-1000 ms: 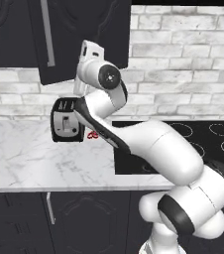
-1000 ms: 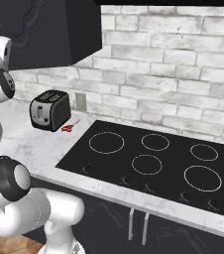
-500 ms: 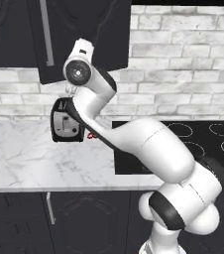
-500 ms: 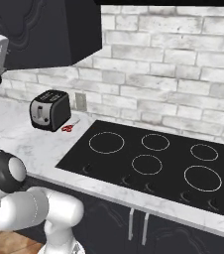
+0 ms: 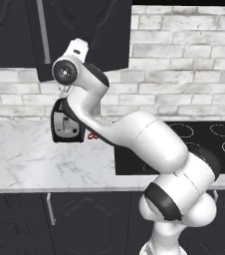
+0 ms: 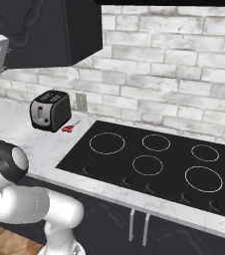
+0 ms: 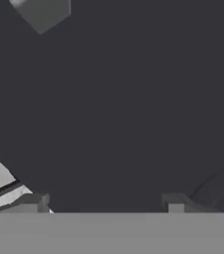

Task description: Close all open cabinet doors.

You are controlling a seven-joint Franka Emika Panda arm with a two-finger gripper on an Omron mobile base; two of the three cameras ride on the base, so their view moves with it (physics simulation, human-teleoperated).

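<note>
Door (image 5: 79, 35) hangs upright, handle (image 5: 44, 31) running vertically.

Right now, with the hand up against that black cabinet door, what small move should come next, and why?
Probably a short push forward on the cabinet door to swing it toward shut. The gripper is open with nothing between its tips, and dark door surface sits directly ahead of it. In the left base view the door with its silver handle seems to stand out from the wall, apparently ajar.
</note>
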